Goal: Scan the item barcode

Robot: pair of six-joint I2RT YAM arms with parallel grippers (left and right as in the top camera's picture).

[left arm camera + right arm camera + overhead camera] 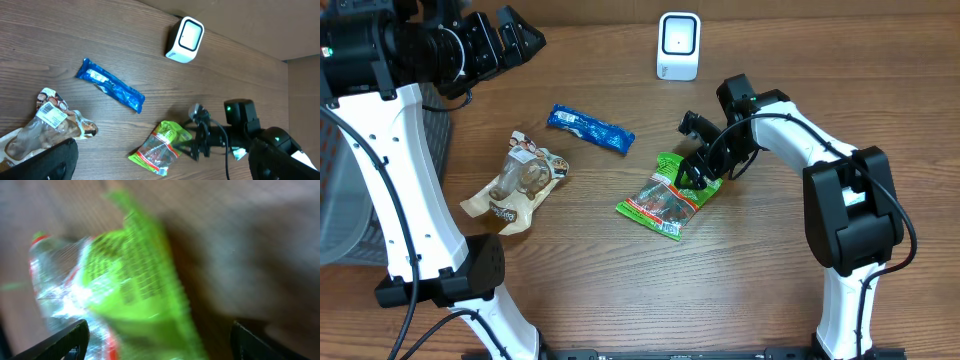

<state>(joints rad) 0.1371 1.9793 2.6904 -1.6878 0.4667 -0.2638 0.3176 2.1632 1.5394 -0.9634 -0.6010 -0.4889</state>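
Right gripper [703, 172] first: jaws spread wide, clamped on nothing. In the right wrist view its two fingers sit at the bottom corners, with the green packet [665, 200] filling the gap between them, blurred and apparently loose. From overhead the jaws hover right at the packet's upper-right end, and the packet itself lies flat on the table [620, 300]. Its long axis runs from that end down toward the lower left, away from the gripper. The scanner [678, 45] stands well apart at the far edge, up and slightly left of the jaws. The left gripper [510, 40] is also agape and empty, parked high at the far left corner, so the right arm is clearly nearer. A blue bar [590, 129] and a tan pouch [520, 180] lie off to the left.
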